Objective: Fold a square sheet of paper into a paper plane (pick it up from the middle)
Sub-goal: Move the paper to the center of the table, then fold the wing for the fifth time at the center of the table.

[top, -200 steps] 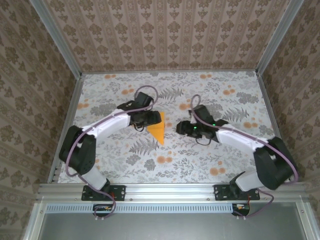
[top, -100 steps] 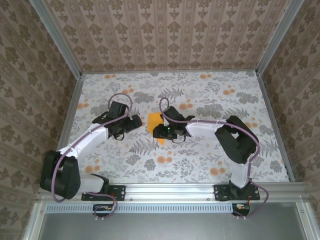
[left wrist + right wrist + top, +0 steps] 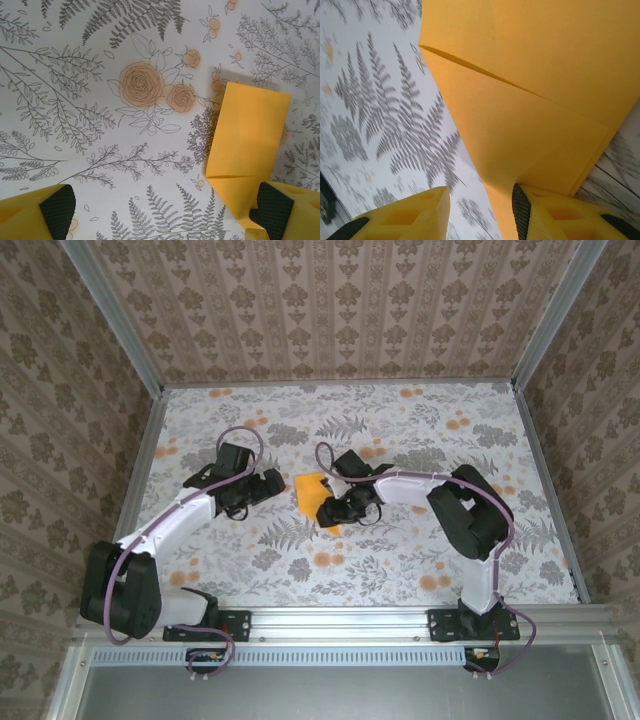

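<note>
The sheet of paper (image 3: 310, 492), plain orange-yellow, lies flat mid-table, folded into a narrow paper plane shape with one pointed end. My left gripper (image 3: 272, 485) hangs just left of it, open wide. In the left wrist view the paper (image 3: 250, 135) lies to the right, its point running under the right fingertip (image 3: 275, 207), while the left gripper (image 3: 167, 212) holds nothing. My right gripper (image 3: 335, 510) is at the paper's near right edge. Seen from the right wrist, the paper (image 3: 545, 75) looms close and its lower corner reaches between the parted fingers of the right gripper (image 3: 480, 210), beside the right pad (image 3: 521, 212).
The table (image 3: 400, 560) is covered with a pale floral print with small orange flowers. Aluminium rails (image 3: 135, 490) and wallpapered walls close it in on three sides. The right arm's elbow (image 3: 470, 510) stands folded to the right of the paper.
The left gripper has opened wide and drawn back to the left. The right arm has swung left to the paper, and its jaws have narrowed around the paper's corner.
</note>
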`<state>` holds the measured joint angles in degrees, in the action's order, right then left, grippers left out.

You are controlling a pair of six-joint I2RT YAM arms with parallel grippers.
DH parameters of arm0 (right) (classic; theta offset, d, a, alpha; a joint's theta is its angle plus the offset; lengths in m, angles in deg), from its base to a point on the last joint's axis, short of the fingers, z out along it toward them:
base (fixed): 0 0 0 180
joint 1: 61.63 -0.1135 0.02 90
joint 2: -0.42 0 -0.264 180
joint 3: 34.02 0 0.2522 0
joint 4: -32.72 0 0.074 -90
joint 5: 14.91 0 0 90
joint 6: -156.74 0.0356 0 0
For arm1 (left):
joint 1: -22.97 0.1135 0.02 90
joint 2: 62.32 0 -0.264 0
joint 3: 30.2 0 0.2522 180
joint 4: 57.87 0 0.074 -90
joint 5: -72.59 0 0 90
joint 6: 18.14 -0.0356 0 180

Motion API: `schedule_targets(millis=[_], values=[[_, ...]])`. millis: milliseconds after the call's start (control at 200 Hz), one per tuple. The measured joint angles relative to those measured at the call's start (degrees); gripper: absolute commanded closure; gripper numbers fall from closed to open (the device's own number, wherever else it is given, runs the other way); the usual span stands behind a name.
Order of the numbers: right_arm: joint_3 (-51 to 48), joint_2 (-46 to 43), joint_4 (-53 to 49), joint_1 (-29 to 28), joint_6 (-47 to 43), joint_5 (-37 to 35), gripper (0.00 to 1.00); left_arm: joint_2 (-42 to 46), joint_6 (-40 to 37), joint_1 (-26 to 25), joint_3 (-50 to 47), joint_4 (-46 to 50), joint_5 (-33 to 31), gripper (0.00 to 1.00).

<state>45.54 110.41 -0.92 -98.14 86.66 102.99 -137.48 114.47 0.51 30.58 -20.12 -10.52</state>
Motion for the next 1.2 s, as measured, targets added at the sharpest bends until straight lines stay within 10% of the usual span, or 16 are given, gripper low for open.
schedule_targets(millis=[775,1200], values=[[-6.6,-7.1,13.8,-1.7,29.5,-13.4,0.58,0.2,3.8,-0.8,-6.9,-12.0,8.9,0.06],[-5.8,-2.4,15.3,-1.7,21.2,-12.2,0.59,-5.1,6.8,-4.8,-6.9,-16.3,13.2,0.08]])
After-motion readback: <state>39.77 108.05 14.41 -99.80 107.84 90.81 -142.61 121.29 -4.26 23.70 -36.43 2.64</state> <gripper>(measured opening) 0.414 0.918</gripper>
